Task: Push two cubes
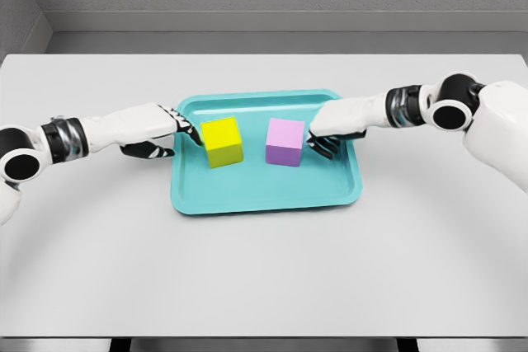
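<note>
Teal plastic, the shallow rectangular tray [264, 195] with rounded corners lies at the centre of the frame on a flat light-grey table [264, 278]. Two cubes stand upright inside the tray, in its upper half and apart from each other. The yellow cube [223, 142] occupies the left position; the pale purple cube [285, 142] occupies the right position, with a strip of bare tray floor between them.

The left hand [169, 129] enters from the left edge of the frame on a white arm with a dark wrist joint. Its fingers are extended, not gripping, and the fingertips [193, 132] meet the left face of the yellow cube at the tray's left rim.

The right hand [334, 129] enters from the right edge of the frame. Its fingers are likewise extended and hold nothing; the dark fingertips [318, 144] touch the right face of the pale purple cube.

A grey wall runs across the top of the frame.
</note>
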Motion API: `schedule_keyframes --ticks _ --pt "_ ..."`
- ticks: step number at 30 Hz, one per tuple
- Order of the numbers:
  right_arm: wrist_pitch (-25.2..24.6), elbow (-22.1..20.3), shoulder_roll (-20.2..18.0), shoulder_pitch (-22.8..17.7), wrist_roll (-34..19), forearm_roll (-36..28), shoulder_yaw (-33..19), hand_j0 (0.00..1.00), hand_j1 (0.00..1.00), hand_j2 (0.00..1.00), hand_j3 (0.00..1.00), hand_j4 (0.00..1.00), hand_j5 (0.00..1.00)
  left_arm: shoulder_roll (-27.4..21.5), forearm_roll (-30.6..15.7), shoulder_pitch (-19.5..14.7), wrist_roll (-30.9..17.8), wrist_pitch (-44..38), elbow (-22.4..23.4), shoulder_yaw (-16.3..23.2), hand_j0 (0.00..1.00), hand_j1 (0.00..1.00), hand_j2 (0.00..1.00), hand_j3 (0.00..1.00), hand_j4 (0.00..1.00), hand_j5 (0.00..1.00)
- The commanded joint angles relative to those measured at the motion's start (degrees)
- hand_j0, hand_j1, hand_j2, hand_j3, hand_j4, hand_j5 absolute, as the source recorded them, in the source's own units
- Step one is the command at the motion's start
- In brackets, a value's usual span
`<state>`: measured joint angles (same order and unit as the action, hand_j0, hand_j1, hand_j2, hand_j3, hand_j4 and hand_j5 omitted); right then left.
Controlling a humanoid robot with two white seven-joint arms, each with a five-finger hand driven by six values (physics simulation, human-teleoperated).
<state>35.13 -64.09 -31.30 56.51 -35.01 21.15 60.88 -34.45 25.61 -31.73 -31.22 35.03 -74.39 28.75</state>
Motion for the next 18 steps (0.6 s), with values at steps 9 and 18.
schedule_keyframes --ticks 9,18 --pt "-0.1 4.4 3.2 0.9 0.0 0.9 0.1 0.11 0.11 0.11 0.11 0.11 0.11 1.5 0.1 -1.3 -0.2 0.0 4.0 0.2 0.66 0.66 0.66 0.66 0.66 0.66" --pt "-0.1 4.5 3.9 1.3 0.0 1.0 0.1 0.11 0.11 0.11 0.11 0.11 0.11 2.8 0.8 -1.5 -0.6 0.0 4.6 0.2 0.64 0.64 0.64 0.64 0.64 0.64"
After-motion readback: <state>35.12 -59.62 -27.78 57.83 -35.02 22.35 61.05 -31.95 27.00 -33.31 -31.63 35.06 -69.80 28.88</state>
